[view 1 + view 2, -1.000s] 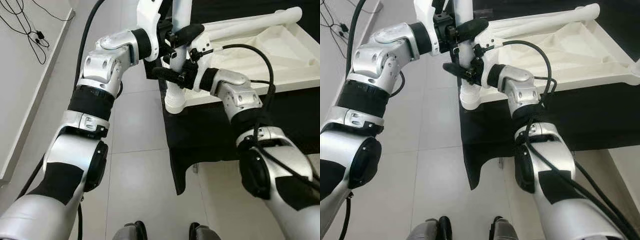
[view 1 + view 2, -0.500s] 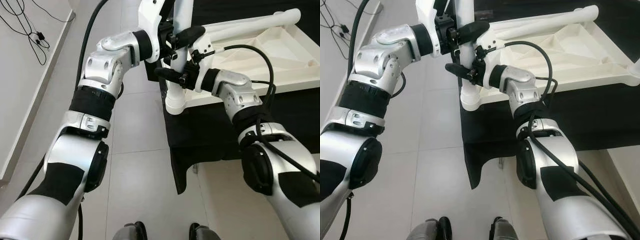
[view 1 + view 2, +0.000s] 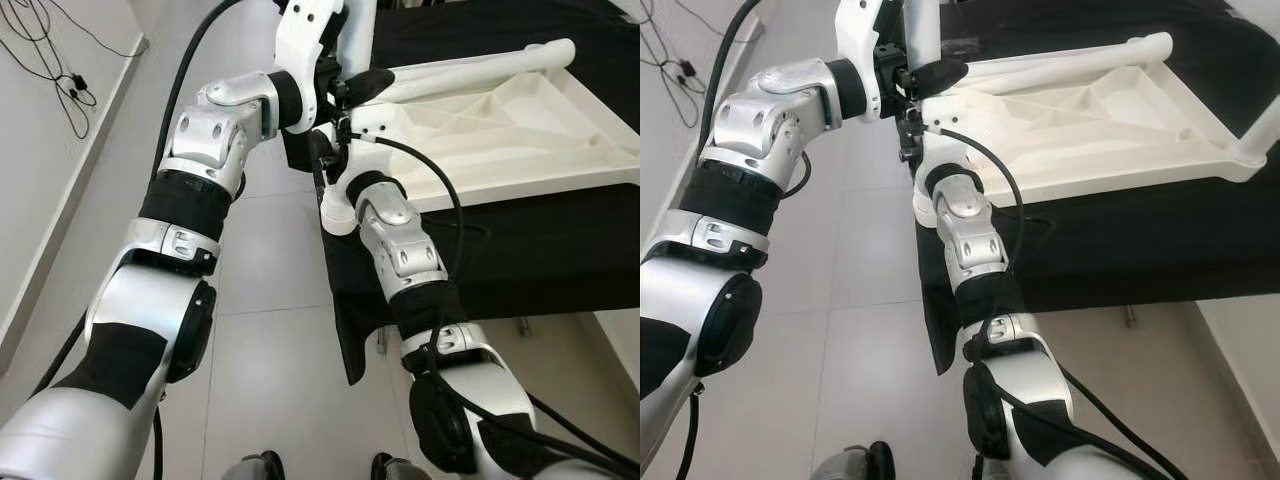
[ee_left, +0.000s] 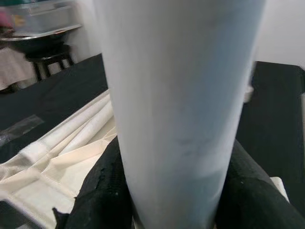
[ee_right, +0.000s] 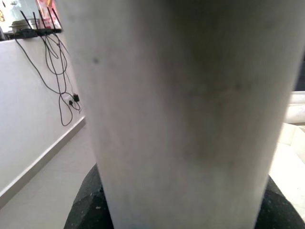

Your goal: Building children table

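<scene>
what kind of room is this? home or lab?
Likely an indoor test or work room rather than a furnished living space: pale tiled floor, loose cables trailing down a white wall, and a black-draped surface holding the upturned white table top.

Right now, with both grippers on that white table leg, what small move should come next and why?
Probably twist the upright white leg further into its corner socket on the upturned tabletop. The left gripper and right gripper both clamp it where it already stands in the socket.
</scene>
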`<state>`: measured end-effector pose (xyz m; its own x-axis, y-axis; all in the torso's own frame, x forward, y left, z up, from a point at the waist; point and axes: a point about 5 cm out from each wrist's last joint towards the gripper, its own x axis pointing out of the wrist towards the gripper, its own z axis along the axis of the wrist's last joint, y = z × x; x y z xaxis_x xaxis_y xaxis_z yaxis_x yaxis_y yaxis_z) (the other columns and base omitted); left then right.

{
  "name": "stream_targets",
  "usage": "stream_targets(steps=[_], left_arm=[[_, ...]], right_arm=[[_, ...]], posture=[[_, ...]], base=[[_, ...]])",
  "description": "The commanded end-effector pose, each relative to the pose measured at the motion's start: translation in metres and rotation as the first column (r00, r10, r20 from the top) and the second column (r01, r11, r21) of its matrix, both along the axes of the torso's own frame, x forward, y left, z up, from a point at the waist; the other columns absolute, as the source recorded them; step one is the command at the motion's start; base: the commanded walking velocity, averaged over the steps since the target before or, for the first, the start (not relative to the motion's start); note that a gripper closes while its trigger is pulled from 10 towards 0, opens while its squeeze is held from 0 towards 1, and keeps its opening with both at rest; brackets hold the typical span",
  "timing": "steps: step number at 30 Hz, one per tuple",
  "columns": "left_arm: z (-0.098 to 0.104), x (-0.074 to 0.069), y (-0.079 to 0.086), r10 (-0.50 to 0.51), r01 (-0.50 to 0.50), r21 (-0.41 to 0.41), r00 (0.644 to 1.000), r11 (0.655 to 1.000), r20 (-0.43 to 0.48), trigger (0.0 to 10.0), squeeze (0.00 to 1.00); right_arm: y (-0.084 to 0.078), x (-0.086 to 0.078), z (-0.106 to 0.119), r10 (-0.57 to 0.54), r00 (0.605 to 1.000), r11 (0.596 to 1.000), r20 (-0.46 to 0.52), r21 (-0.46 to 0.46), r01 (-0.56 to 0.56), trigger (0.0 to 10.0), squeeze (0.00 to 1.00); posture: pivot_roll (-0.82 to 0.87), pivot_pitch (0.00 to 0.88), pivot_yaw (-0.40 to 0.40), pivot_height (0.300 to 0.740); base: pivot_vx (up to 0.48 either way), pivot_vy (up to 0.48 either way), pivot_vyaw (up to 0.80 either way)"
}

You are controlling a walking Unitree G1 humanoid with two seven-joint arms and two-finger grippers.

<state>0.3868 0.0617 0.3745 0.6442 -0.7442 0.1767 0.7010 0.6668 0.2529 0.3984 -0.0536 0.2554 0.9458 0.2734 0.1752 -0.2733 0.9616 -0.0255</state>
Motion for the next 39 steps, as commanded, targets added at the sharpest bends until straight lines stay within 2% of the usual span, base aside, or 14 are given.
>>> stream_targets(steps=[1, 6, 14, 15, 16, 17, 24, 33, 34, 35, 36, 38, 39], left_arm=[[0.012, -0.003, 0.001, 0.013, -0.014, 0.024, 0.999, 1.000, 0.047, 10.0, 0.00], [0.015, -0.002, 0.001, 0.023, -0.024, 0.025, 0.998, 0.999, 0.054, 10.0, 0.00], [0.013, -0.001, 0.001, 0.040, -0.042, 0.031, 0.998, 0.999, 0.057, 10.0, 0.00], [0.013, 0.000, 0.001, 0.046, -0.047, 0.030, 0.997, 0.998, 0.059, 10.0, 0.07], [0.012, 0.000, 0.002, 0.050, -0.052, 0.030, 0.997, 0.998, 0.060, 10.0, 0.07], [0.012, 0.000, 0.002, 0.049, -0.051, 0.031, 0.997, 0.998, 0.062, 10.0, 1.00], [0.012, 0.000, 0.002, 0.062, -0.064, 0.024, 0.996, 0.998, 0.067, 10.0, 1.00], [0.014, 0.000, 0.001, 0.056, -0.058, 0.021, 0.996, 0.998, 0.069, 10.0, 1.00], [0.015, -0.001, 0.000, 0.046, -0.047, 0.019, 0.997, 0.999, 0.066, 10.0, 0.32], [0.015, -0.002, -0.001, 0.027, -0.028, 0.015, 0.998, 0.999, 0.061, 10.0, 0.32], [0.018, -0.004, -0.003, -0.007, 0.007, 0.006, 0.998, 1.000, 0.057, 10.0, 0.00], [0.025, -0.010, -0.008, -0.084, 0.085, -0.021, 0.995, 0.996, 0.053, 10.0, 0.00], [0.025, -0.010, -0.008, -0.084, 0.085, -0.021, 0.995, 0.996, 0.053, 10.0, 0.00]], right_arm=[[-0.002, 0.005, -0.030, -0.026, 0.985, 0.995, -0.172, 0.085, 0.041, 0.0, 0.00], [0.005, 0.007, -0.021, 0.012, 0.987, 0.995, -0.160, 0.103, 0.005, 0.0, 0.00], [0.007, -0.002, -0.020, -0.033, 0.984, 0.994, -0.174, 0.100, 0.051, 0.0, 0.00], [0.006, -0.003, -0.021, -0.039, 0.983, 0.994, -0.177, 0.097, 0.057, 0.0, 0.00], [0.005, -0.003, -0.021, -0.044, 0.983, 0.993, -0.179, 0.096, 0.062, 0.0, 0.00], [0.004, -0.002, -0.021, -0.048, 0.983, 0.993, -0.178, 0.095, 0.066, 0.0, 0.00], [-0.005, 0.002, -0.020, -0.067, 0.983, 0.992, -0.173, 0.093, 0.084, 0.0, 0.00], [-0.006, 0.000, -0.020, -0.064, 0.982, 0.992, -0.179, 0.100, 0.083, 0.0, 0.00], [-0.006, -0.001, -0.020, -0.062, 0.982, 0.992, -0.179, 0.101, 0.081, 0.0, 0.00], [-0.005, -0.002, -0.021, -0.059, 0.982, 0.992, -0.181, 0.101, 0.078, 0.0, 0.00], [-0.004, -0.002, -0.021, -0.052, 0.982, 0.992, -0.181, 0.103, 0.071, 0.0, 0.00], [-0.002, -0.004, -0.023, -0.037, 0.983, 0.993, -0.182, 0.105, 0.057, 0.0, 0.00], [-0.002, -0.004, -0.023, -0.037, 0.983, 0.993, -0.182, 0.105, 0.057, 0.0, 0.00]], posture=[[0.05, 0.198, 0.040, 0.740], [0.05, 0.201, 0.041, 0.740], [0.05, 0.203, 0.040, 0.740], [0.05, 0.204, 0.039, 0.740], [0.05, 0.204, 0.039, 0.740], [0.05, 0.204, 0.039, 0.740], [0.05, 0.203, 0.040, 0.740], [0.05, 0.201, 0.041, 0.740], [0.05, 0.201, 0.041, 0.740], [0.04, 0.200, 0.042, 0.740], [0.04, 0.200, 0.041, 0.740], [0.04, 0.200, 0.041, 0.740], [0.04, 0.200, 0.041, 0.740]], base=[[0.000, 0.000, 0.00], [0.000, 0.000, 0.00], [0.000, 0.000, 0.00], [0.000, 0.000, 0.00], [0.000, 0.000, 0.00], [0.000, 0.000, 0.00], [0.000, 0.000, 0.00], [0.000, 0.000, 0.00], [0.000, 0.000, 0.00], [0.000, 0.000, 0.00], [0.000, 0.000, 0.00], [0.000, 0.000, 0.00], [0.000, 0.000, 0.00]])
